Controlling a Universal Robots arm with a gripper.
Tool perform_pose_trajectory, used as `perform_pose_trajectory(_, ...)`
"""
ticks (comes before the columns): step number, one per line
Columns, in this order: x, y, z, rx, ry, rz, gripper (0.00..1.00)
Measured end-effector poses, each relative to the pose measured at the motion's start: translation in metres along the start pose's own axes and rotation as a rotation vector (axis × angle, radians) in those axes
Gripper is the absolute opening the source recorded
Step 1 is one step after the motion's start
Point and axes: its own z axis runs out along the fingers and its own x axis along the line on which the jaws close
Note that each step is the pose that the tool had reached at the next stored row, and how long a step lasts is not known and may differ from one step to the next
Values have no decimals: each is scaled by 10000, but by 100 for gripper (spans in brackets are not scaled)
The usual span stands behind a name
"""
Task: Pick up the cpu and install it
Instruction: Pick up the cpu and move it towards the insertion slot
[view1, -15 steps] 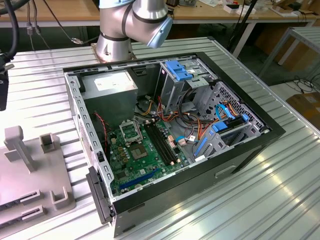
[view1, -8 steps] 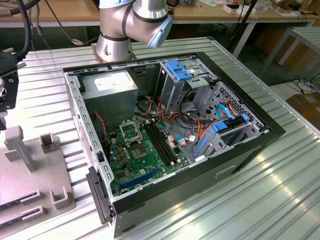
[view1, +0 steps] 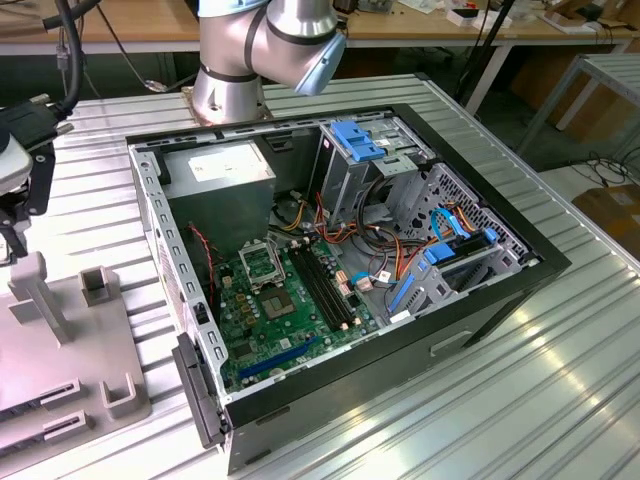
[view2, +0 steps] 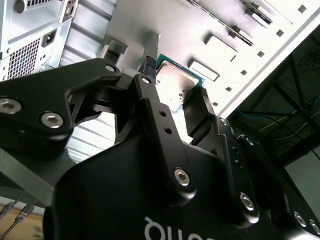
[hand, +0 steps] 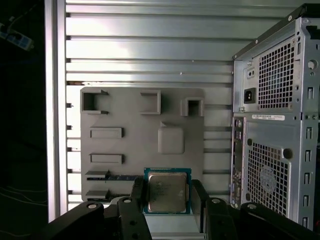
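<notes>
Since both wrist views show the black fingers (hand: 200, 196) of the gripper (hand: 169, 200) pressed against opposite edges of the cpu (hand: 167, 190), the chip is recorded as grasped and not lying loose. Its dull metal top faces the wrist, with a green rim showing round it in the second wrist view. The cpu (view2: 175, 89) is held over the near part of the grey tray (hand: 125, 110), outside the case (hand: 272, 150) and beside its rear panel. It is lifted clear of the tray. The socket (view1: 262, 265) shows on the board inside the case in the exterior view. In judgement, the chip is light, thin and stiff, and its underside contacts are fragile. The sound hold is on the rim, at two opposite edges, as here. The edges give little bearing and are smooth, so a tilt or slip in the grip is the risk noted.
</notes>
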Motion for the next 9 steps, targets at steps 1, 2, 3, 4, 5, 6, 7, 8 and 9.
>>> perform_pose_trajectory(1,-18,0,1,-1,-2,0,47)
perform_pose_trajectory(2,-29,0,1,-1,-2,0,47)
perform_pose_trajectory(3,-45,0,0,0,0,0,47)
perform_pose_trajectory(4,-56,0,0,0,0,0,47)
perform_pose_trajectory(5,-68,-1,0,0,-1,-1,47)
perform_pose_trajectory(6,-84,-1,0,0,-1,-1,47)
perform_pose_trajectory(7,-97,-1,0,0,-1,0,47)
perform_pose_trajectory(8,-112,-1,0,-1,-1,0,47)
perform_pose_trajectory(9,-126,-1,0,0,0,1,47)
